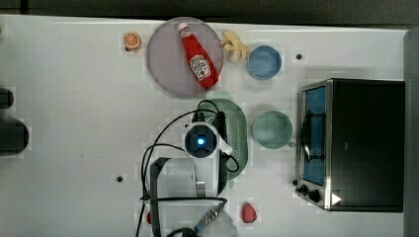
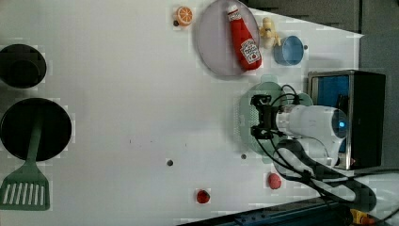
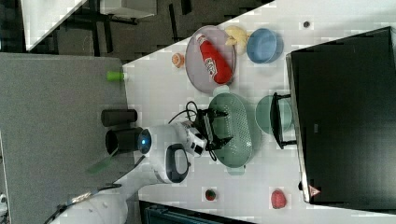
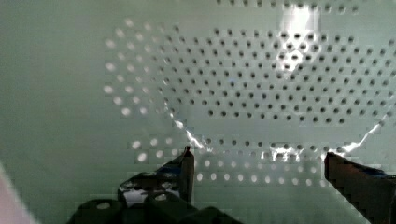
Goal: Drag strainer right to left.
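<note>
The strainer (image 1: 238, 129) is a pale mint-green oval colander with many small holes, lying mid-table between the grey plate and the round green bowl. My arm's wrist (image 1: 200, 140) reaches over the half of it on the top view's left. My gripper (image 2: 256, 117) is open, and its two black fingers point down into the strainer (image 2: 244, 120). In the right view the gripper (image 3: 223, 127) spreads just inside the rim of the strainer (image 3: 238, 128). In the wrist view the gripper (image 4: 259, 161) hangs close over the perforated inner wall of the strainer (image 4: 261, 84), with nothing held.
A plain green bowl (image 1: 272, 129) sits close to the strainer on the top view's right, with a toaster oven (image 1: 360, 143) beyond it. A grey plate (image 1: 163, 64) carries a ketchup bottle (image 1: 197, 57); a blue bowl (image 1: 264, 61) stands nearby. Black pans (image 2: 35, 127) and a spatula (image 2: 26, 188) lie far off.
</note>
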`<action>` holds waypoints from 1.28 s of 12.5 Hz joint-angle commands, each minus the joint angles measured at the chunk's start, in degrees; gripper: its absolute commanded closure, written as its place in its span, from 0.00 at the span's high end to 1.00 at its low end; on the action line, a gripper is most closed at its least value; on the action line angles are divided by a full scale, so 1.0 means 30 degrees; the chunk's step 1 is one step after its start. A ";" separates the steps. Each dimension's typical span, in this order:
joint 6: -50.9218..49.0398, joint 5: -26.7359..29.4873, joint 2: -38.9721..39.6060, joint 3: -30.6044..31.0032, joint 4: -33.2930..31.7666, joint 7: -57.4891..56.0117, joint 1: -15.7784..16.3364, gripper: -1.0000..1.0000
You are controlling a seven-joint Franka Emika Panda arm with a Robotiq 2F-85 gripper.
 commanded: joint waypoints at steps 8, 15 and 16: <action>-0.1055 0.0124 0.0232 -0.0059 0.0411 0.1403 0.2026 1.00; -0.2863 0.0141 -0.0135 -0.0051 0.0932 0.2879 0.3358 1.00; -0.2881 0.0141 -0.0138 -0.0029 0.1031 0.3564 0.3662 1.00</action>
